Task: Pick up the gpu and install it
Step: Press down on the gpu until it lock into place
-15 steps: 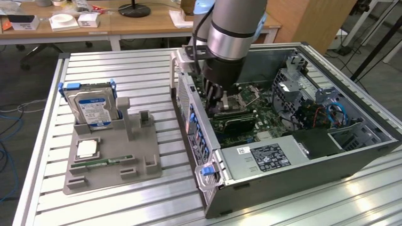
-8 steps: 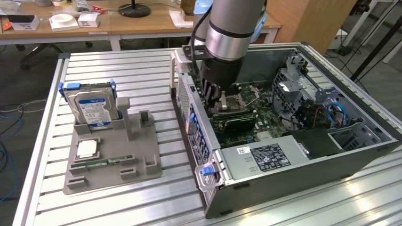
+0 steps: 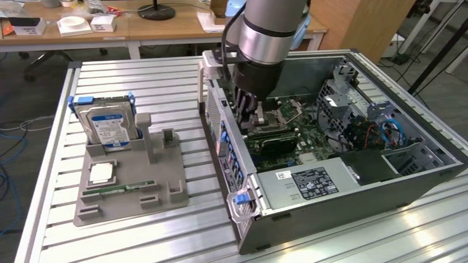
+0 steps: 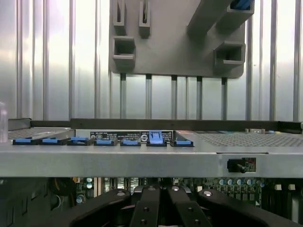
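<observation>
One closed tool (image 3: 252, 118) reaches inside the computer case (image 3: 380, 186), gray holder (image 3: 157, 186) alongside.

An open computer case (image 3: 329, 164) lies on its side on a slatted table (image 3: 146, 82), toward the exterior view's right. A holder tray (image 3: 131, 189) sits just beside it, on the left. A hard drive (image 3: 108, 127) stands upright at the tray's far end; a memory stick (image 3: 117, 190) lies nearer. The gripper (image 3: 247, 112) reaches down inside the case, over the motherboard (image 3: 292, 137). Desks (image 3: 109, 30) stand behind the table.
</observation>
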Tool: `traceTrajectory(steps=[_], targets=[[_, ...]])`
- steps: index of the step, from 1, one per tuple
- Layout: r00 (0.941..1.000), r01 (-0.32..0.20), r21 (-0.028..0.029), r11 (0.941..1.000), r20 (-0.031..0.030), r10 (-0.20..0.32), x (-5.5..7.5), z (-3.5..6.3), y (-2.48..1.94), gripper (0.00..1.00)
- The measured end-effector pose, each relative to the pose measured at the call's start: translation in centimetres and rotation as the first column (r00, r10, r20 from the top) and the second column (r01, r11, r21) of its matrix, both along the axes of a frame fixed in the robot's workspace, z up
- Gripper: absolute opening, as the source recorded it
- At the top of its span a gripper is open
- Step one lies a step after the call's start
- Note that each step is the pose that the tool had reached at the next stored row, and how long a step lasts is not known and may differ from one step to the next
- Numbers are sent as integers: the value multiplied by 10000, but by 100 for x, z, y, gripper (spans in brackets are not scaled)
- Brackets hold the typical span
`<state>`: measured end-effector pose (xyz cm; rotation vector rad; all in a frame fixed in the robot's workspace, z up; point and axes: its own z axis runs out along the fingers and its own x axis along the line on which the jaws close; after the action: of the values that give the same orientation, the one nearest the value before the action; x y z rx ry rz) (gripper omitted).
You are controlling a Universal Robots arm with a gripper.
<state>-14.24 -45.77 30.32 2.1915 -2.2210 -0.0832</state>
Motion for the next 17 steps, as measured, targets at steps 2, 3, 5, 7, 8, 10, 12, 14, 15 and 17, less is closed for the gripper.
traceTrajectory(steps=[2, 3, 5, 7, 8, 10, 12, 14, 15, 17], targets=[[10000, 2, 3, 10000, 67, -2, -5, -20, 0, 11], [9999, 1, 1, 10000, 101, -1, -8, -32, 0, 11], [9999, 1, -2, 10000, 143, -1, -15, -48, 0, 11], [9999, 0, -2, 10000, 167, 0, -20, -55, 0, 11], [9998, 0, -4, 10000, 178, 0, -22, -56, 0, 11], [9998, -1, 3, 10000, 205, 1, -23, -66, 1, 11], [9997, 1, 3, 10000, 264, -1, -24, -88, 1, 11], [9995, 2, 2, 10000, 325, -2, -25, -106, 0, 11], [9995, 1, 1, 10000, 327, -1, -25, -107, 0, 11], [9995, -1, 0, 10000, 326, 1, -21, -109, 0, 11]])
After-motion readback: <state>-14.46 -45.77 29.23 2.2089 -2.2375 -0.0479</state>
